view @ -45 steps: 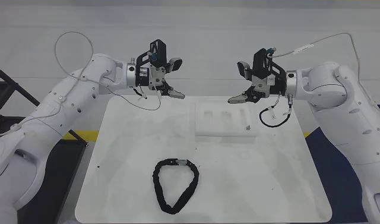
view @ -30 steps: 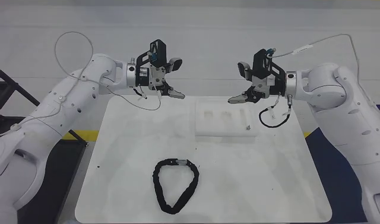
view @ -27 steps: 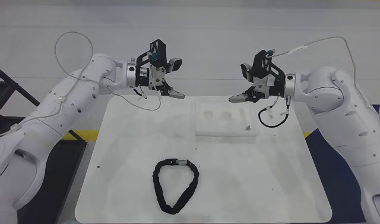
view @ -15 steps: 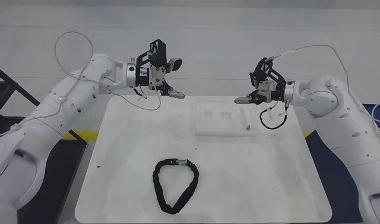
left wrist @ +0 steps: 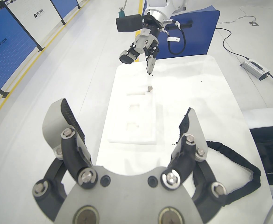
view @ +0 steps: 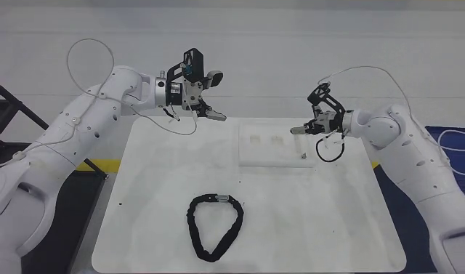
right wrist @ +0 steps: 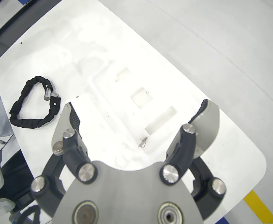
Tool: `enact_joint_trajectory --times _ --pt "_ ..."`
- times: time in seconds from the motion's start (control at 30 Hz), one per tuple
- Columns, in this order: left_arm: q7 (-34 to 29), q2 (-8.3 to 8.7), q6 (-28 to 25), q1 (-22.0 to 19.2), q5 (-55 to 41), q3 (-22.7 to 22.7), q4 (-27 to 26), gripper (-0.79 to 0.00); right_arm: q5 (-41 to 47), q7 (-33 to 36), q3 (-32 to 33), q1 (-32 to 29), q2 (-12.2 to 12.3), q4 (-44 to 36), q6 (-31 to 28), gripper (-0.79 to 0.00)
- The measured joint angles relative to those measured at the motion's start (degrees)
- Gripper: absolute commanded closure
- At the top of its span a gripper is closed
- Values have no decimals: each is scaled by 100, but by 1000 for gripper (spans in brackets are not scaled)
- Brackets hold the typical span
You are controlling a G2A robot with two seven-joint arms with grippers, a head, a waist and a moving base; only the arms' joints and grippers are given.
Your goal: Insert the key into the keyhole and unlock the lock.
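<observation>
Counted two tools, one chain lock, one key and one foam block, all on or above a single white surface (view: pixel 341 223). Found the left tool (view: pixel 211 115) hanging over the far left edge of that surface, spread wide, gripping nothing and touching nothing. Saw the black chain lock (view: pixel 193 229) lying closed in a loop near the front of the surface, a little left of centre, with its metal lock cylinder (view: pixel 216 198) at the far side of the loop and well apart from both tools. Noted the white foam block (view: pixel 254 158) flat on the far half of the surface, right of centre, with three recesses (right wrist: pixel 141 97) in a row along it. Spotted the small key (view: pixel 302 156) resting on the block near its right front corner, untouched; could not tell whether upright or flat. Found the right tool (view: pixel 299 129) poised above the right end of the block, beyond the key, likewise opened wide, empty, and clear of key and block.
</observation>
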Motion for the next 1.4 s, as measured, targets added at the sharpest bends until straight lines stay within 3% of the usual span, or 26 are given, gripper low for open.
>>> enact_joint_trajectory --times 0.17,0.47,0.8,0.97,1.1,1.4 --pt "0 0 0 0 0 0 0 -785 85 277 -168 27 -103 219 351 -785" --pt "0 0 0 0 0 0 0 -785 59 726 -552 93 -376 497 1570 -785" --pt "0 0 0 0 0 0 0 -785 683 1485 -754 275 -716 1081 2640 -785" --pt "0 0 0 0 0 0 0 -785 966 1788 -799 357 -848 1388 2801 -785" --pt "0 0 0 0 0 0 0 -785 1283 1984 -793 416 -937 1616 2414 -785" --pt "0 0 0 0 0 0 0 -785 1282 1978 -790 416 -936 1613 2440 -785"
